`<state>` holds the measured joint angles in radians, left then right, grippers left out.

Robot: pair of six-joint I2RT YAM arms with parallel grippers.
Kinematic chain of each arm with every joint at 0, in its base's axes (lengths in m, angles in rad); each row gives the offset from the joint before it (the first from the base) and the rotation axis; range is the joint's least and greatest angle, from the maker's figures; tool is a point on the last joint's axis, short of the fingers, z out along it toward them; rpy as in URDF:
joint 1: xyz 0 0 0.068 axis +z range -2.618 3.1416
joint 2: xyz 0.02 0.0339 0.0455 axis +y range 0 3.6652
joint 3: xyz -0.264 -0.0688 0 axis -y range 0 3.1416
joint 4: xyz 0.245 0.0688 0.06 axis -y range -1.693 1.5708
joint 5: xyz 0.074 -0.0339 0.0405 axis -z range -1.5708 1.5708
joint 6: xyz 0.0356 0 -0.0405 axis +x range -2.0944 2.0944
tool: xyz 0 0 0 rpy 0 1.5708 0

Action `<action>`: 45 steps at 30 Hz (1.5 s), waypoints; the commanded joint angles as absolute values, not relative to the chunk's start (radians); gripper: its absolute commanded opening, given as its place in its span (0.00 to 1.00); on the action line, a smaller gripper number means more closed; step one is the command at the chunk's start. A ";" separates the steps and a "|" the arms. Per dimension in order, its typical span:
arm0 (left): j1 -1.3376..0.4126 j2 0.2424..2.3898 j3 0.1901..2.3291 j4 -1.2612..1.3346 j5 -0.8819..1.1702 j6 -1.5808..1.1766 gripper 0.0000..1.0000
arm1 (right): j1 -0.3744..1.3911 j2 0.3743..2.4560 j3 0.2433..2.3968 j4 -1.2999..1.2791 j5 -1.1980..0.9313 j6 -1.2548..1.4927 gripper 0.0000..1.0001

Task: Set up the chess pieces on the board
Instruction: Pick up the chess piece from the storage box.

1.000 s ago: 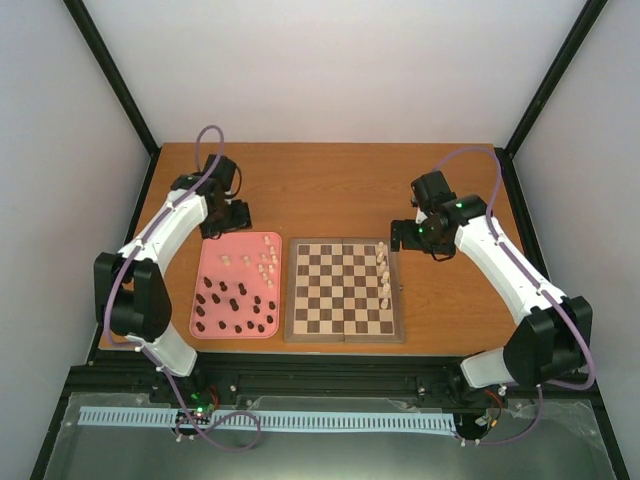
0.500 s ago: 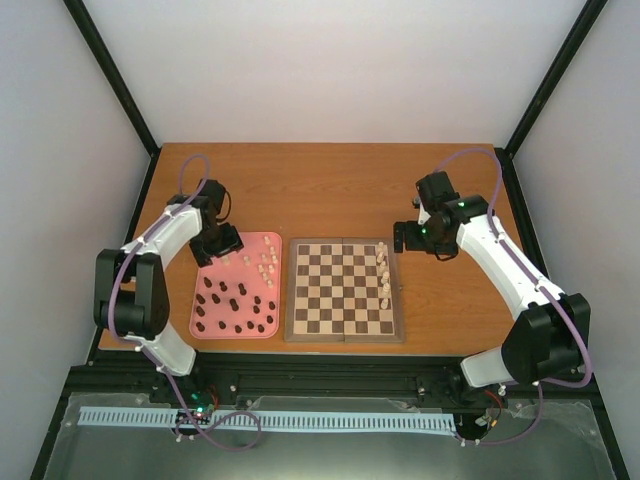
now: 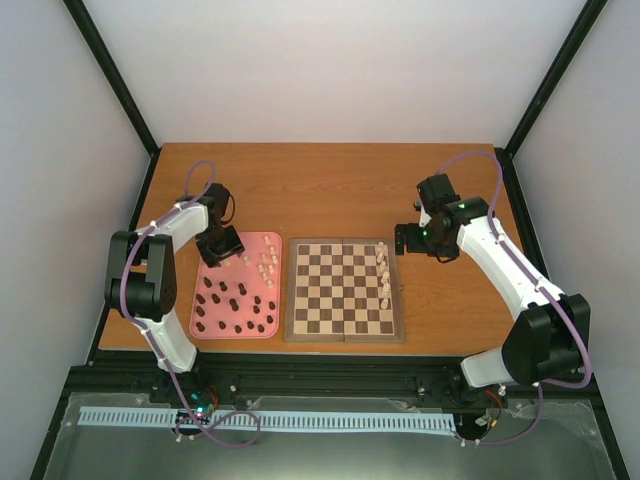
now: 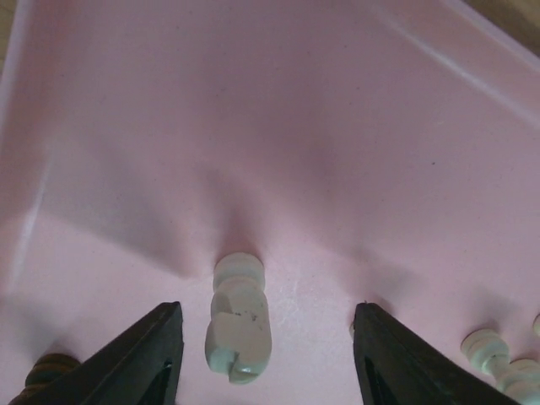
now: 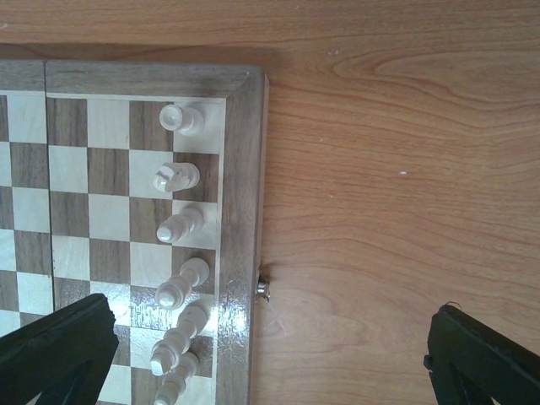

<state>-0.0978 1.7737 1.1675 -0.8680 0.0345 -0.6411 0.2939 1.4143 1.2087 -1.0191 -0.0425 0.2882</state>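
Note:
The wooden chessboard (image 3: pixel 345 290) lies mid-table. Several cream-white pieces (image 3: pixel 384 272) stand in a line along its right edge, also in the right wrist view (image 5: pixel 179 226). My left gripper (image 3: pixel 222 250) is low over the far left part of the pink tray (image 3: pixel 238 330), open. In the left wrist view a cream-white knight (image 4: pixel 239 319) stands between its open fingers (image 4: pixel 135 359), nearer the left one, untouched. My right gripper (image 3: pixel 405 238) hovers open and empty over the board's far right corner, its fingertips (image 5: pixel 59 346) wide apart.
The tray holds several dark pieces (image 3: pixel 235 308) and several white ones (image 3: pixel 266 262). A dark piece (image 4: pixel 46 371) shows beside my left finger, more white ones (image 4: pixel 498 359) at right. A metal clasp (image 5: pixel 262 288) sticks out of the board's edge.
My left arm swung from beyond the tray's far left corner in over the tray and came down around the white knight. My right arm barely moved.

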 commanded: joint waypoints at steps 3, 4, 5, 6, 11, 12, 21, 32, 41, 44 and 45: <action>-0.088 1.783 1.214 -0.860 0.038 -0.645 0.47 | 0.284 1.394 1.188 -1.014 -0.052 0.294 1.00; -0.088 1.783 1.215 -0.862 0.037 -0.644 0.44 | 0.282 1.397 1.188 -1.014 -0.051 0.294 1.00; -0.088 1.783 1.216 -0.863 0.037 -0.642 0.42 | 0.282 1.400 1.189 -1.013 -0.051 0.294 1.00; -0.088 1.785 1.216 -0.864 0.036 -0.641 0.42 | 0.282 1.402 1.189 -1.013 -0.052 0.294 1.00; -0.086 1.787 1.211 -0.864 0.034 -0.635 0.40 | 0.282 1.404 1.189 -1.014 -0.054 0.296 1.00; -0.086 1.787 1.210 -0.862 0.034 -0.634 0.40 | 0.281 1.403 1.187 -1.013 -0.052 0.296 1.00; -0.087 1.790 1.208 -0.859 0.029 -0.627 0.20 | 0.281 1.387 1.169 -1.015 -0.050 0.302 1.00; -0.086 1.742 1.240 -0.914 0.030 -0.587 0.01 | 0.281 1.366 1.149 -1.012 -0.036 0.310 1.00; -0.170 1.593 1.427 -1.095 0.089 -0.528 0.01 | 0.262 1.372 1.144 -0.991 0.003 0.312 1.00; -0.337 1.631 1.523 -1.136 0.127 -0.523 0.01 | 0.247 1.378 1.146 -0.985 0.023 0.314 1.00; -0.397 1.652 1.552 -1.138 0.139 -0.534 0.01 | 0.225 1.378 1.147 -0.981 0.028 0.314 1.00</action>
